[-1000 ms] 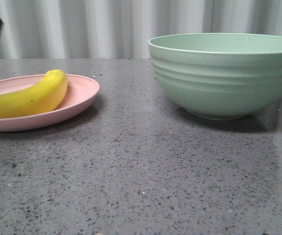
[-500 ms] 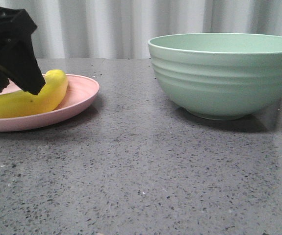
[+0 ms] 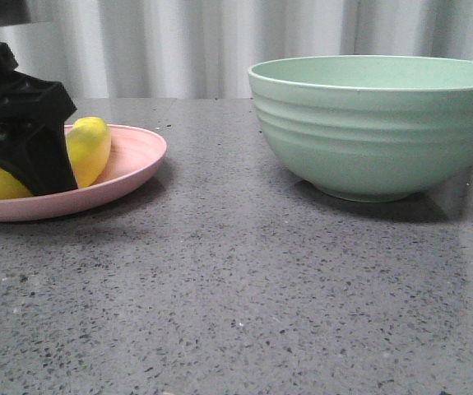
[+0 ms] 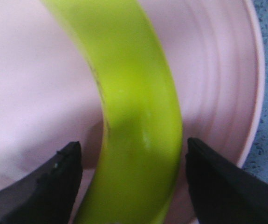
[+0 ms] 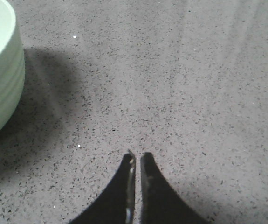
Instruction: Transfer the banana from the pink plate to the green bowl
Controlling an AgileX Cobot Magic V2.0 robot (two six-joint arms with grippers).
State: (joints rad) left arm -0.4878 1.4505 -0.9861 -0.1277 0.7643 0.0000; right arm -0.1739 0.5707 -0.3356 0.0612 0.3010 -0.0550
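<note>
Left claw (image 4: 133,179): released, its two dark fingers (image 4: 61,175) spread to either side of the banana with a gap showing on both sides; in the front view it sits low over the plate at about 9 o'clock of the scene, hiding the banana's middle.
Banana (image 4: 129,116): bright yellow and glossy, lying on the pink plate between the open fingers; in the front view one rounded end shows at 3 o'clock of the claw and the other end at 8 o'clock of it.
Pink plate (image 3: 133,160): shallow, pale pink, flat on the counter at the left edge of the front view, carrying the banana.
Green bowl (image 3: 376,123): deep, mint green, ridged outside, upright on the counter at 3 o'clock of the plate and well apart from it.
Right claw (image 5: 136,161): clenched, fingertips pressed together and grasping nothing, above bare counter near the bowl's side.
Counter (image 3: 236,288): dark grey speckled stone.
Writing: no brand, label or lettering can be read on any item.
</note>
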